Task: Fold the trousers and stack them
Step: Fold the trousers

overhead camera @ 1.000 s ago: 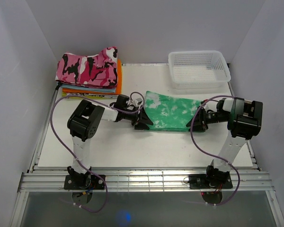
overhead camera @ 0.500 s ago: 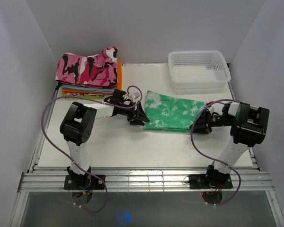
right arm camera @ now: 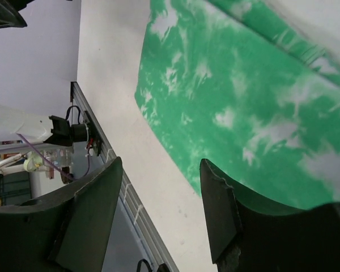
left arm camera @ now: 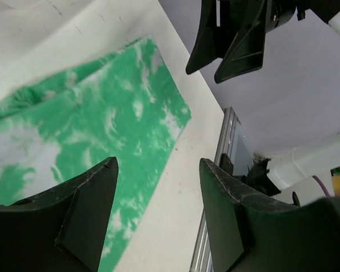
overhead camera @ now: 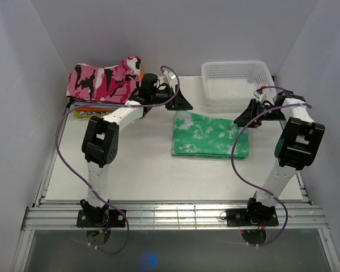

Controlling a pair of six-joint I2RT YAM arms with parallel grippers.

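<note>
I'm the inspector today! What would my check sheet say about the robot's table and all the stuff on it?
Surface: white table, flat, no spills seen.
Job's things: mint green, white-blotched fabric trousers, folded into a rectangle, lying flat, not held.
Clutter: pink, black and white camouflage garment atop orange folded clothes, far left; white plastic mesh basket, far right.
Grippers: left tool and right tool open, holding nothing.
Cables: purple cables loop off both arms.
Surroundings: plain pale walls.

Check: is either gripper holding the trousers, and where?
Nothing held. Left gripper and right gripper are both open and empty, clear of the folded trousers.
</note>
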